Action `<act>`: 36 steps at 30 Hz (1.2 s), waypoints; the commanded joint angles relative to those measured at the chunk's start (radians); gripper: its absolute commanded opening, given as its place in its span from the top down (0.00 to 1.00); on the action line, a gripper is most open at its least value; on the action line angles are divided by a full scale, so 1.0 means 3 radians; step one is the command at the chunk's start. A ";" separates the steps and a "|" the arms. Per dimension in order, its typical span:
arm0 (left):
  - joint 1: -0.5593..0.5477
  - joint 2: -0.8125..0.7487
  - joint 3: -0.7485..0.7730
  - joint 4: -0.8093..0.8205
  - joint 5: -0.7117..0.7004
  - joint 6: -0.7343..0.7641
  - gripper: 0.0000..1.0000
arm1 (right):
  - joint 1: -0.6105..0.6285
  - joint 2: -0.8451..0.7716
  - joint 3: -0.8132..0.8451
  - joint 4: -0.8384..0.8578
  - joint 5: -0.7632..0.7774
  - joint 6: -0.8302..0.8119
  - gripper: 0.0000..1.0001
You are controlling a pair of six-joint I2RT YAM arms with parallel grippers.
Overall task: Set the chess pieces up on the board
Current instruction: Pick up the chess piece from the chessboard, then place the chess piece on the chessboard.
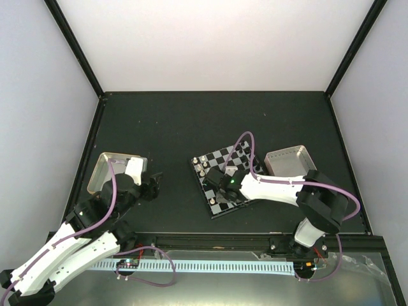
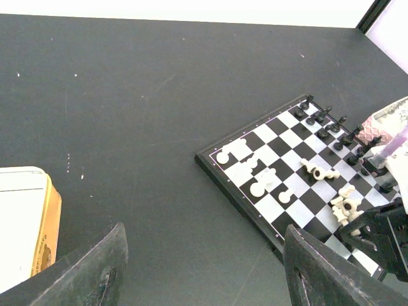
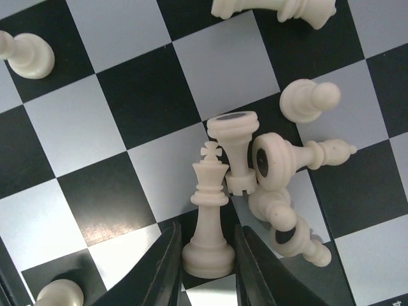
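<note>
We see the dark table (image 1: pixel 166 127) carrying the board (image 1: pixel 224 155), set askew right of centre, between the left metal tray (image 1: pixel 105 167) and the right metal tray (image 1: pixel 290 159). Our left gripper (image 2: pixel 204 255) hangs released, fingers spread wide over bare table to the left of the board. Our right gripper (image 3: pixel 205 245) is over the board, clenched on the base of the white king (image 3: pixel 209 210). Just beside the king, toppled white pieces (image 3: pixel 280 159) lie in a heap. The black pieces (image 2: pixel 331 124) line one edge of the board.
</note>
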 commanded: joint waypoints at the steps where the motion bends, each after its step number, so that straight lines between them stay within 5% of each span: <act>1: 0.0014 -0.0038 0.0007 0.0033 0.0029 0.0048 0.32 | 0.0053 0.0003 -0.0058 0.0039 0.0085 0.0160 0.76; 8: 0.0016 -0.0015 0.0001 0.0031 0.0034 0.0035 0.32 | 0.0065 0.0004 -0.0115 0.0227 -0.0003 0.0011 0.91; 16: 0.0013 -0.0005 -0.0022 0.0123 0.0183 -0.0010 0.30 | 0.0061 -0.0652 -0.0396 0.0795 0.0296 -0.0647 0.92; 27: 0.0021 0.0538 -0.0044 0.1368 0.1819 -0.0683 0.21 | 0.0053 -0.2147 -0.1062 0.2081 -0.0698 -0.2056 0.94; 36: 0.0020 0.1079 0.0000 0.2174 0.2934 -0.1116 0.22 | 0.0056 -0.2647 -0.1222 0.2294 -0.1549 -0.2593 0.94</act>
